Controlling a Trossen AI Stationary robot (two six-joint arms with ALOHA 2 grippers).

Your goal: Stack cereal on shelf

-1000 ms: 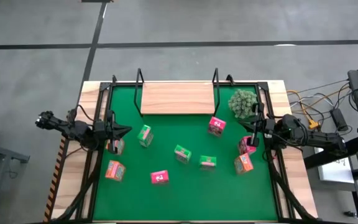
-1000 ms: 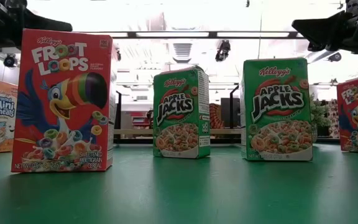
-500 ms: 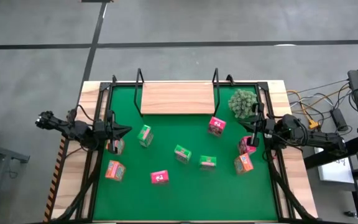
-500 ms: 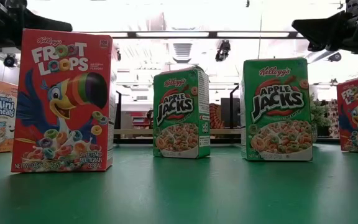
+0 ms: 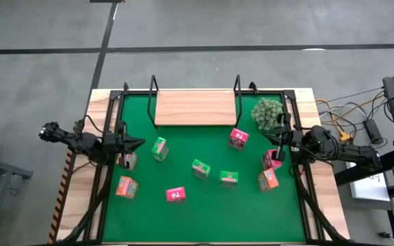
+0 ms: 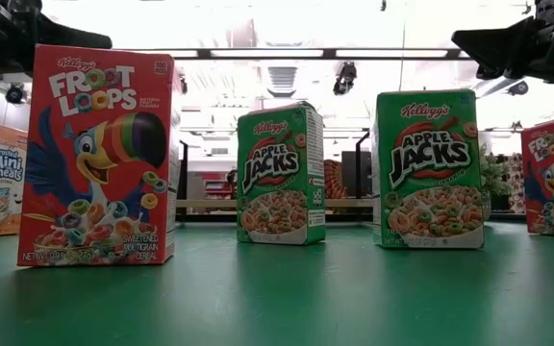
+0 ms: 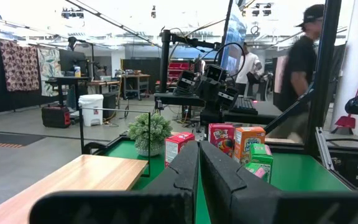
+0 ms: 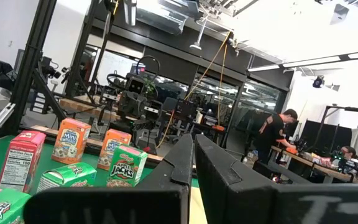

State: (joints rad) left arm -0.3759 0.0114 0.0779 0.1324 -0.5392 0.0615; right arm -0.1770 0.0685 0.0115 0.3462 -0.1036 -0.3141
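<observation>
Nine small cereal boxes stand upright on the green mat [image 5: 183,219]: pink ones [image 5: 238,138] [image 5: 176,195] [image 5: 272,159], green ones [image 5: 159,148] [image 5: 200,168] [image 5: 228,178], orange ones [image 5: 126,186] [image 5: 268,179] [image 5: 125,160]. The wooden shelf board [image 5: 194,108] lies at the far edge between black wire uprights. My left gripper [image 5: 138,143] is shut and empty, held above the mat's left side over an orange box. My right gripper [image 5: 277,145] is shut and empty above the right side, over a pink box. Their closed fingers show in the wrist views [image 7: 199,149] [image 8: 193,142].
A fuzzy grey-green plant ball [image 5: 267,113] stands at the far right beside the shelf. A black frame [image 5: 115,102] rims the mat. In the low view a pink box [image 6: 96,154] and two green boxes [image 6: 280,173] [image 6: 426,168] stand near. A person [image 7: 300,68] walks beyond the table.
</observation>
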